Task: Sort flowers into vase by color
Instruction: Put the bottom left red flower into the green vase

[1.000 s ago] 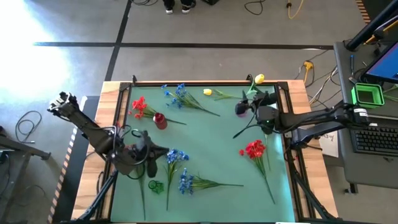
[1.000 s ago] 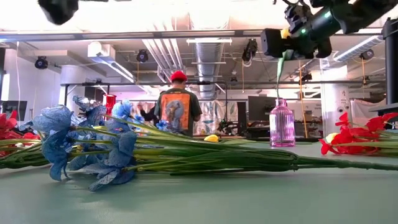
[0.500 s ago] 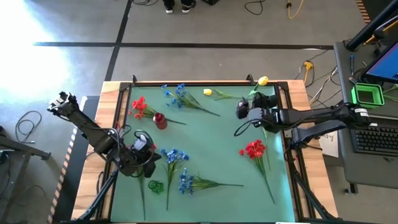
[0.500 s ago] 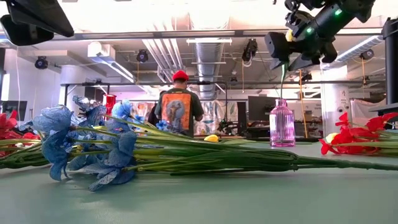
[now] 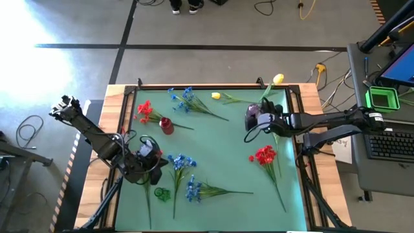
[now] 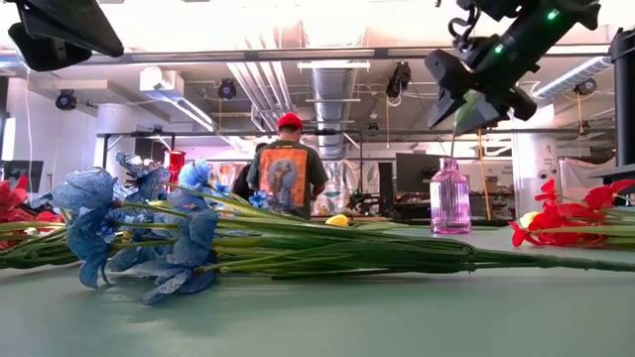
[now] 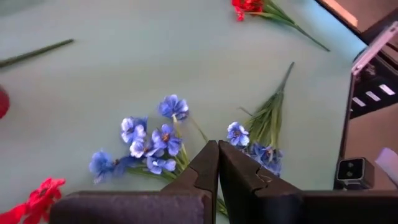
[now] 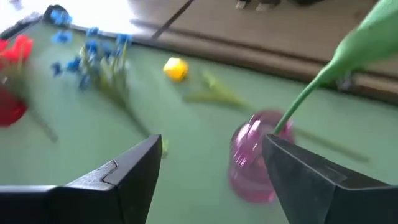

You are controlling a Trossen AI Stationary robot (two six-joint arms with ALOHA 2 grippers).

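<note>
One yellow tulip (image 5: 278,79) stands stem-down in the pink vase (image 5: 251,117); right tool (image 5: 266,120) spread apart.

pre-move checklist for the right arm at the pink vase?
1. Yellow flower stem in pink vase: ok, stem enters the neck.
2. Right gripper released: ok, fingers open, stem not pinched.
3. Vase upright: ok in the low view.
4. Flower settled: not ok, it leans and its bloom hangs past the table edge.
5. Second yellow flower still to sort: ok, lying on the mat.
6. Left gripper out of the way: ok, shut, empty, over the blue flowers.
</note>
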